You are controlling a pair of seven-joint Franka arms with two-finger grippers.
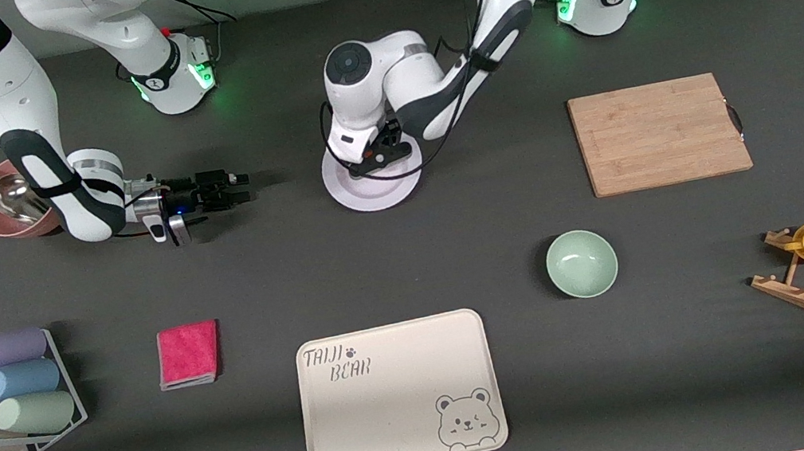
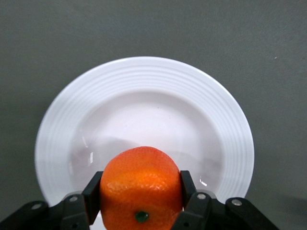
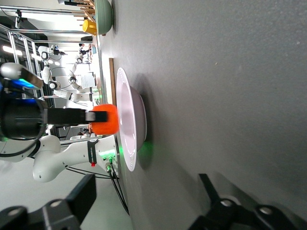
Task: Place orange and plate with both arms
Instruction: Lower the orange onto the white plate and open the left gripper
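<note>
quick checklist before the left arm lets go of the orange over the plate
1. Orange clamped in the left gripper: ok.
2. Orange over the plate, above its shallow centre: ok.
3. Orange resting on the plate: not ok; the right wrist view shows a gap.
4. Plate flat on the table: ok.
5. Right gripper open, clear of the plate, toward the right arm's end: ok.

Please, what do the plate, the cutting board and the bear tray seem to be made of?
The plate, under the orange held by the left gripper, looks like glazed ceramic: glossy white with highlights and ringed rim. The cutting board looks like bamboo or wood: tan strips with grain. The bear tray looks like matte cream plastic, though this is uncertain.
</note>
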